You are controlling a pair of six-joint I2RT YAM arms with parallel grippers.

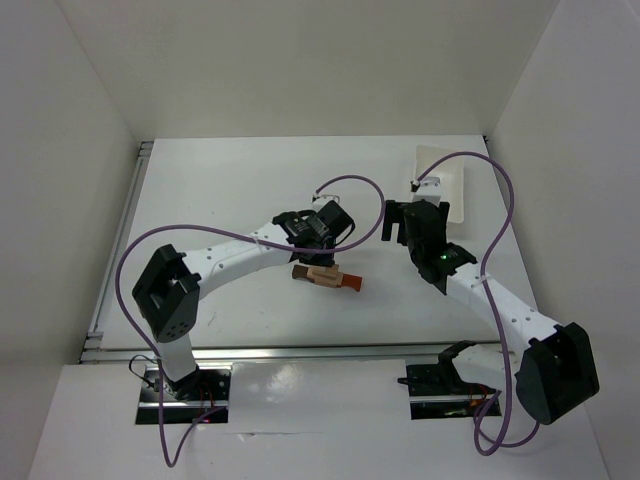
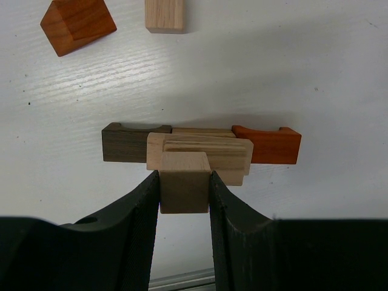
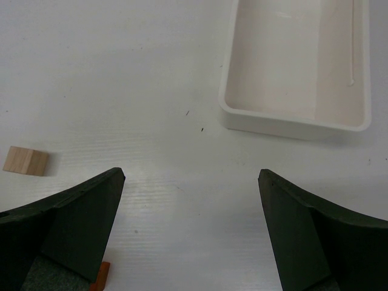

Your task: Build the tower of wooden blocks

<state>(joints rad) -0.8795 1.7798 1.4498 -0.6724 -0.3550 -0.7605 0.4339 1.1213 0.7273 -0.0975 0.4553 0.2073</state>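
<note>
The wood block tower (image 2: 206, 151) is a low stack on the white table: a dark brown piece (image 2: 127, 142) on the left, a reddish-orange piece (image 2: 270, 145) on the right, and light tan bars across them. My left gripper (image 2: 185, 176) is shut on a small tan block (image 2: 185, 188), held at the near side of the tan bars; whether they touch I cannot tell. In the top view the stack (image 1: 325, 275) lies just below the left gripper (image 1: 316, 240). My right gripper (image 3: 191, 182) stands open over bare table, right of the stack (image 1: 408, 222).
An orange wedge (image 2: 77, 24) and a loose tan block (image 2: 165, 15) lie beyond the stack. The right wrist view shows a tan block (image 3: 25, 160) at the left and a white plastic tray (image 3: 297, 121) ahead. The tray (image 1: 445, 180) sits at the table's back right.
</note>
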